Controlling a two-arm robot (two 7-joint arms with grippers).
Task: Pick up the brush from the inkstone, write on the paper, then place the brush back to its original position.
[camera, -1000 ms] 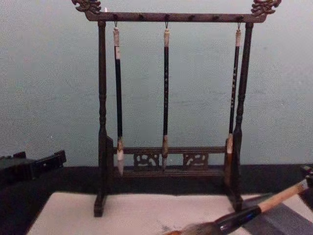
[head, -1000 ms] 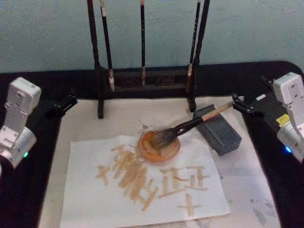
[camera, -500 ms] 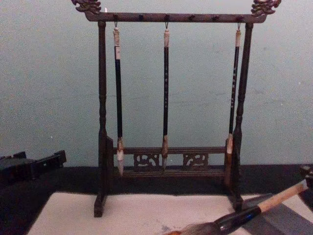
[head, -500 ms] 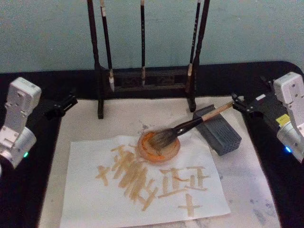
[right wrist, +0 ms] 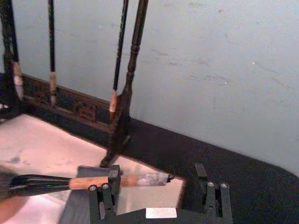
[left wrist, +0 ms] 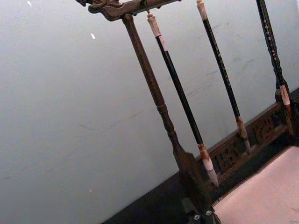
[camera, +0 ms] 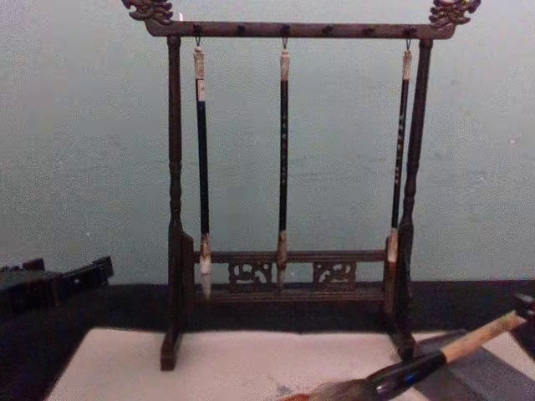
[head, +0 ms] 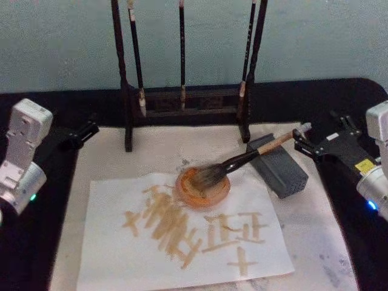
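Right gripper (right wrist: 156, 176) sits at the 3 o'clock edge of the cream mat (head: 157, 145), jaws spread wide. The pale cap end of the large calligraphy brush (head: 242, 160) lies between them, with one finger (right wrist: 114, 173) just beside the tan shaft. Cannot tell if they touch. Nothing is gripped. Against the frame half a second back, this gripper has slid a little toward 5 o'clock and its white wrist sits nearer the head view's right edge. The brush itself has not shifted.

Brush lies tilted, shaft resting across the top of the dark grey inkstone (head: 285, 173), cap pointing to 2 o'clock, bristles down in the round orange dish (head: 183, 193). Dish sits on the top edge of the white paper (head: 112, 264), at 12 o'clock of the tan written strokes. Inkstone is at 2 o'clock of the dish, on the mat just beside the paper's corner. Paper, dish, inkstone — same places as before.

Left gripper (head: 85, 129) is parked at 9 o'clock off the mat, unchanged. Wooden brush stand (camera: 174, 209) is at 12 o'clock behind the paper, with three thin black brushes (camera: 284, 150) hanging from its top bar.
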